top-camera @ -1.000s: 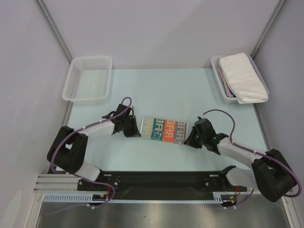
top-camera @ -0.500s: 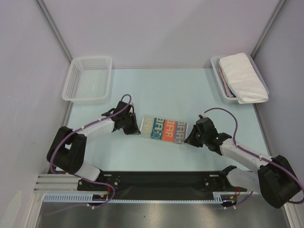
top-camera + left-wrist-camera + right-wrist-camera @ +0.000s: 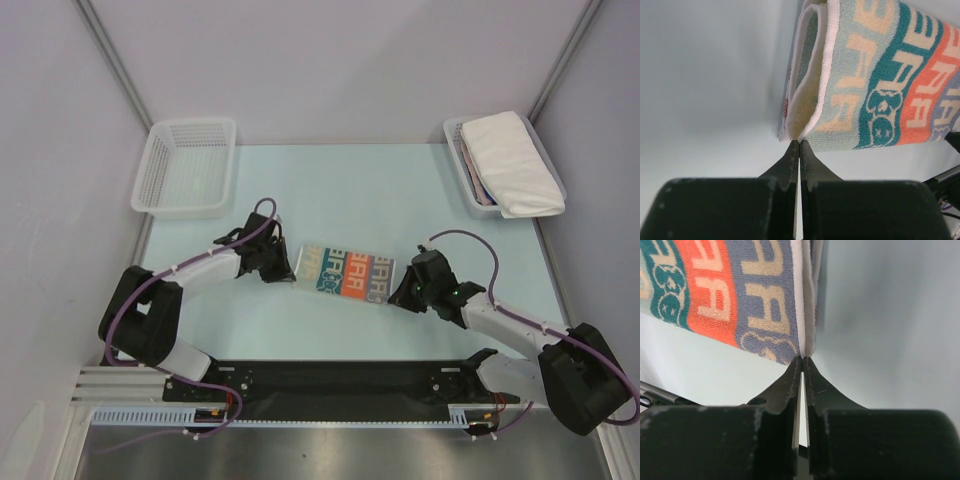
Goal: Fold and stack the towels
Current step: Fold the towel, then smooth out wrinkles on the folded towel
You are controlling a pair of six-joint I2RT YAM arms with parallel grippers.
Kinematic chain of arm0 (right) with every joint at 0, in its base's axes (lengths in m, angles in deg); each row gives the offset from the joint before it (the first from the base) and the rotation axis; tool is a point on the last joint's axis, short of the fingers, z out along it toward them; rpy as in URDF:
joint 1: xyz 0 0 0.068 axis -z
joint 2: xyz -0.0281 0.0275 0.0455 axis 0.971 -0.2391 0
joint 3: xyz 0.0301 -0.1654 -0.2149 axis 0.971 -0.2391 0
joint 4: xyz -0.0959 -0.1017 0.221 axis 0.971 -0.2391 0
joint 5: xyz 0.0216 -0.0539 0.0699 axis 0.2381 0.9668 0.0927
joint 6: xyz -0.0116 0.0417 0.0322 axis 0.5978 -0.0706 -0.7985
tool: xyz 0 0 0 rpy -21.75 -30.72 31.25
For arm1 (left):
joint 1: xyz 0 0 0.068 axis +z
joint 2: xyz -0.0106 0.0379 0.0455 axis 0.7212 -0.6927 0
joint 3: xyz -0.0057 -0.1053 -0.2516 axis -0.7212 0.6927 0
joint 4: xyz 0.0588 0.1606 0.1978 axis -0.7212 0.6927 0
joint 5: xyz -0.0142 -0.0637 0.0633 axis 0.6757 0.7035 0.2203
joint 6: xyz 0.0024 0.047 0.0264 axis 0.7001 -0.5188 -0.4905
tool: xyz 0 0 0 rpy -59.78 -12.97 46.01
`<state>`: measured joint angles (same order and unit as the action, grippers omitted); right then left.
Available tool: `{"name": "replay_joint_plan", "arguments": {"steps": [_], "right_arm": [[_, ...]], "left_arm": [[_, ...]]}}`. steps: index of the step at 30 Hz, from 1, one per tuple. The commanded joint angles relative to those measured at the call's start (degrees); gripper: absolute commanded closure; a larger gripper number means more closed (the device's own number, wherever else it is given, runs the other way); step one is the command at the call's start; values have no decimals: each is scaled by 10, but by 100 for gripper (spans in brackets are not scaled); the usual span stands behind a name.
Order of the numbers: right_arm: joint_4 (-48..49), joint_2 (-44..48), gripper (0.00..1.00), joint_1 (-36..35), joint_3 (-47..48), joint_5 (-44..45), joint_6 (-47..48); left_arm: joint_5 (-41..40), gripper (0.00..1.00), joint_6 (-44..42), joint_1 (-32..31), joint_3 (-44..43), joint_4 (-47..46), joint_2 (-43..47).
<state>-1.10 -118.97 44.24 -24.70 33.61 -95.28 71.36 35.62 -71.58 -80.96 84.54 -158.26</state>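
A folded towel with colourful lettering (image 3: 345, 273) lies in the middle of the table, its teal, orange and blue bands facing up. My left gripper (image 3: 291, 273) is shut on its left near corner; in the left wrist view the fingertips (image 3: 799, 142) pinch the white-hemmed edge of the lettered towel (image 3: 875, 75), whose fold gapes open. My right gripper (image 3: 394, 293) is shut on the right near corner, the tips (image 3: 803, 359) clamped on the white hem of the same towel (image 3: 740, 295). A plain white towel (image 3: 512, 160) lies on top of a pinkish one (image 3: 479, 186) in the right basket.
A white mesh basket (image 3: 186, 166) stands at the back left. Another white mesh basket (image 3: 455, 135) at the back right holds the stacked towels. Grey walls close in the table on three sides. Both arms reach inward from the near edge.
My right arm has shifted a little, its forearm lying lower and its gripper still at the towel's right end. The left arm and the towel have hardly moved.
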Motion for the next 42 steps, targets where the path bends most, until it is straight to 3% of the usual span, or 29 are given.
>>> {"name": "replay_joint_plan", "arguments": {"steps": [1,10,14,19,26,31,37,42], "right_arm": [[26,-6,91,-4,-15,-6,-4],[-29,39,61,-2,25,0,10],[-95,72,68,19,68,-11,20],[-92,75,77,27,124,-33,17],[133,-109,85,22,166,-114,-18],[280,-254,91,23,178,-137,-41],[383,-316,94,63,113,-166,-70],[392,-313,94,129,70,-199,-50]], "left_arm": [[-5,100,3,4,17,-27,-6],[-34,59,-21,7,-22,15,38],[-34,59,-43,14,-66,64,75],[60,61,-41,7,-106,46,89],[170,67,-9,-46,-111,-51,-41],[161,71,7,-45,-96,-90,-110],[133,73,17,-44,-80,-105,-149],[124,73,21,-35,-53,-116,-149]]}}
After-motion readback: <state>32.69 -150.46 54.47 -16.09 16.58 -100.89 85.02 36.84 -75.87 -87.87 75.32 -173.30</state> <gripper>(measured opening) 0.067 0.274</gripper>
